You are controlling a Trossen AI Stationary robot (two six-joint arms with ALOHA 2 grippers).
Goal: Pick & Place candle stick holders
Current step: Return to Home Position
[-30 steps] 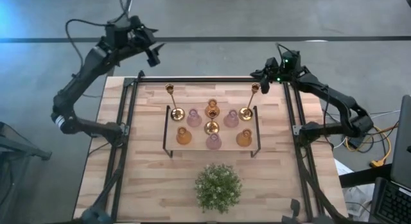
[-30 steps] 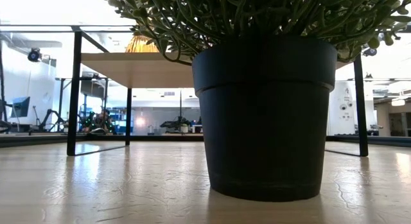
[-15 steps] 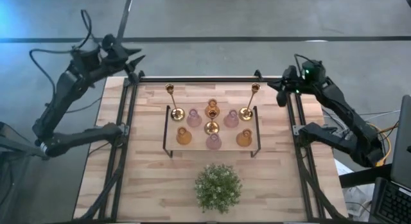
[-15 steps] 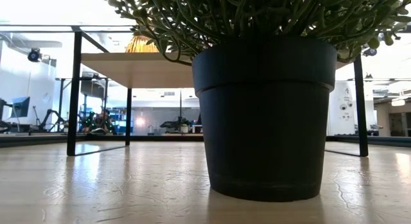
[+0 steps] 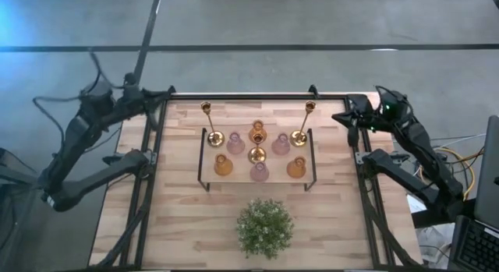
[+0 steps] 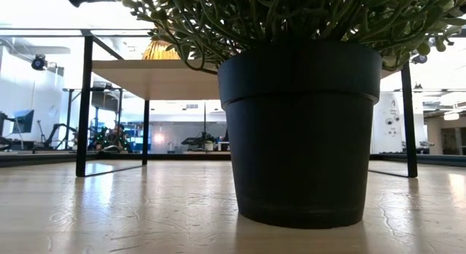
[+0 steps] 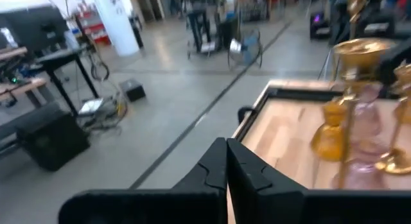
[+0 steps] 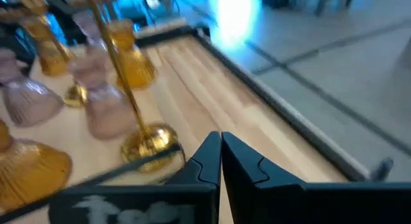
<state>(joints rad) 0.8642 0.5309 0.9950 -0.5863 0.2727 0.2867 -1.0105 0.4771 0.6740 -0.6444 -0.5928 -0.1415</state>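
I see gold-shining brass candlesticks (image 5: 299, 137), pink-lilac glass holders (image 5: 259, 172), amber-orange glass holders (image 5: 224, 165), green plant (image 5: 265, 227), black pot (image 6: 300, 130), pale wood-grain table (image 5: 179, 210)

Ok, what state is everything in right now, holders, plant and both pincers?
Brass candle stick holders, upright on the shelf.
Pink-lilac glass holders, upright on the shelf.
Amber glass holders, upright on the shelf.
Plant, upright in its pot.
Left pincer, shut, empty, by the table's back left corner.
Right pincer, shut, empty, by its back right corner.
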